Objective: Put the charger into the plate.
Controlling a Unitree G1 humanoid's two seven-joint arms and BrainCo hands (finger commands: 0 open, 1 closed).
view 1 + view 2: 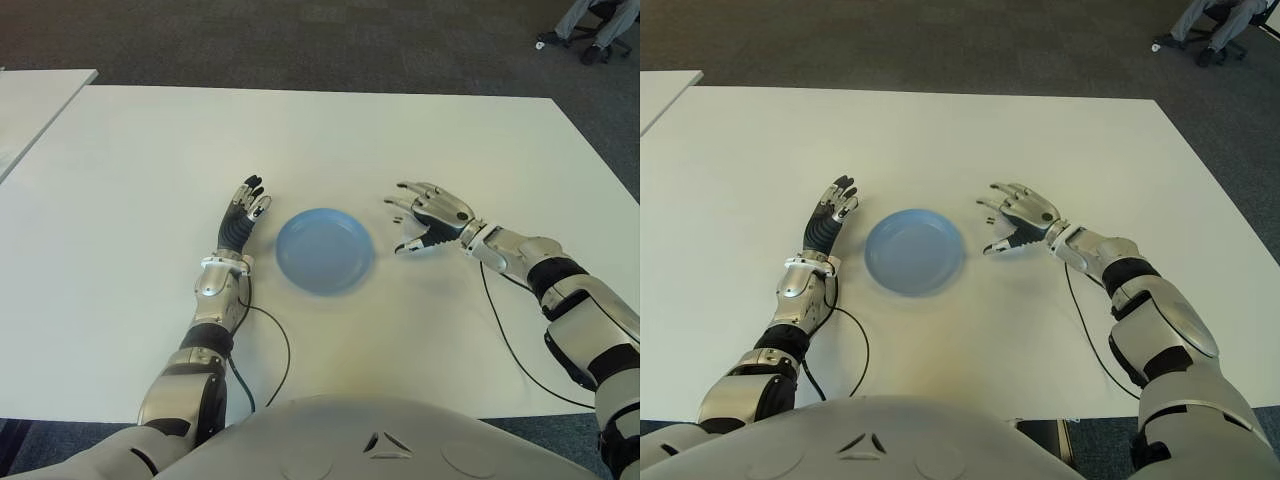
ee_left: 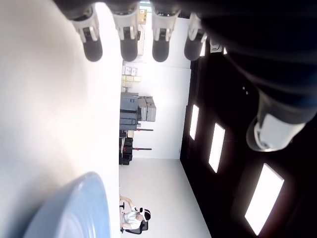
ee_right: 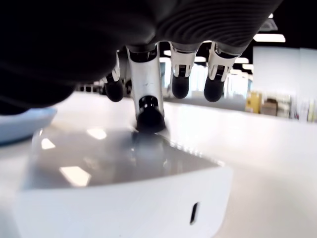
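1. The right hand (image 1: 428, 222) hovers over the white table (image 1: 150, 180), at the 3 o'clock side of the blue plate (image 1: 325, 250) and just beside it, fingers curved down and spread, closed on nothing.
2. The charger (image 3: 124, 188) is a glossy white block lying flat on the table directly under that palm. In the eye views the hand hides it almost entirely, so only the right wrist view shows it clearly.
3. In that wrist view 1 fingertip (image 3: 148, 115) comes down right at the block's top face; I cannot tell whether it touches. The other 3 fingertips hang clear above and beyond it.
4. The key relation: the charger sits below the fingers, and the plate rim shows just past it, toward 9 o'clock from the hand. I judge the carry to be short and straight across.
5. Its long axis appears to run fore-aft along the hand, though the close angle makes that uncertain.
6. The left hand (image 1: 245, 215) shows at the plate's 9 o'clock side, fingers straight and released, holding nothing. The right hand is plainly the nearer one.
7. Writing: none readable. The charger's near face carries only 1 small dark slot, with no brand or label visible.
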